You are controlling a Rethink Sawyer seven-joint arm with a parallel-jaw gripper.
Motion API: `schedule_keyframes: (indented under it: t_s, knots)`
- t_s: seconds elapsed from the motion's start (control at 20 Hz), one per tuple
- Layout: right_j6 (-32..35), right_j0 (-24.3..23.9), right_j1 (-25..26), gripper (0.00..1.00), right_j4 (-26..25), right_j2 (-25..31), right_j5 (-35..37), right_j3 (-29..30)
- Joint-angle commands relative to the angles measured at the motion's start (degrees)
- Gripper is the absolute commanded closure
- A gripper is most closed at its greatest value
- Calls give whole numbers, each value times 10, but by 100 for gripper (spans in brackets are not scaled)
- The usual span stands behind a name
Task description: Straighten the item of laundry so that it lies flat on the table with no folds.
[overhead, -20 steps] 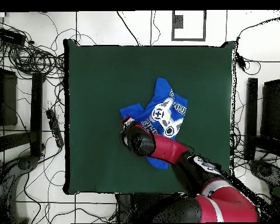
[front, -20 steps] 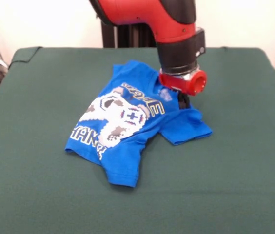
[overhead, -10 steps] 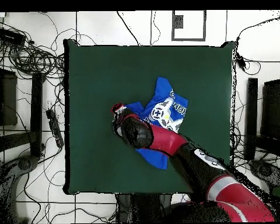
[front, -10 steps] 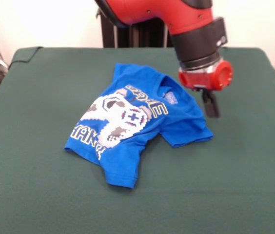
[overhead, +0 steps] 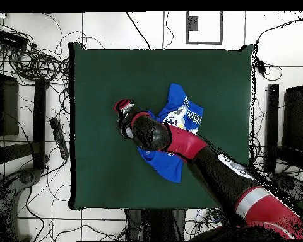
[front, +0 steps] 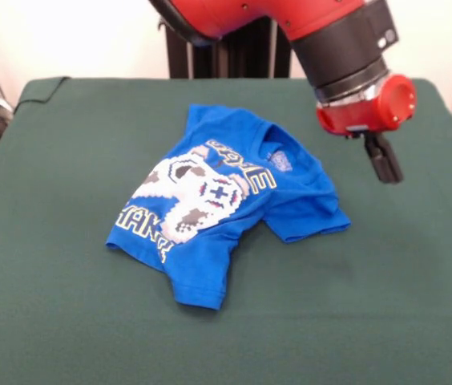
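1. On the near half of the large rectangular table covered in dark green felt-like cloth (front: 58,321), a broad stretch of bare cloth is seen in the front view, reaching to the near edge.
2. One small bright blue short-sleeved T-shirt printed with a white, grey and black pixel-style controller and lettering (front: 218,204) is counted; it lies near the middle of the table, well apart from every edge, in both views (overhead: 179,123).
3. The shirt is not laid flat: its near part is bunched and folded under into a narrow blunt end, part of the lettering is cut off by a fold at its left edge, and one sleeve is spread toward the right in the front view.
4. The fabric is shown as soft knit with shallow creases, while the table cloth is matte and smooth, with a small turned-up corner at the far left.
5. One red and black gripper (front: 382,160) is counted, hung from a single red and black arm; it is held above the table to the right of the shirt, apart from it, with nothing in it.
6. Only one dark finger shape is made out below the red collar, as the gripper is closed; in the overhead view the gripper (overhead: 124,113) is partly hidden by the wrist.
7. Open cloth is left on every side of the shirt.
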Motion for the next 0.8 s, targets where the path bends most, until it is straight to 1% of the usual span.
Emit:
schedule_keyframes:
  t_s: [0.05, 0.15, 0.2, 0.3, 0.5, 0.6, 0.75, 0.8]
  knots:
    - [47, 71, -76, 100, 40, -65, 160, -32]
    - [18, 107, -100, 100, -2, -169, 214, -79]
    - [4, 115, -98, 100, -26, -199, 222, -100]
    - [-2, 106, -84, 100, -43, -208, 206, -106]
    - [16, 93, -49, 100, -54, -219, 176, -96]
    - [31, 93, -42, 100, -50, -229, 190, -90]
    - [38, 72, -17, 100, -26, -213, 200, -71]
    - [35, 60, 1, 100, -20, -202, 200, -63]
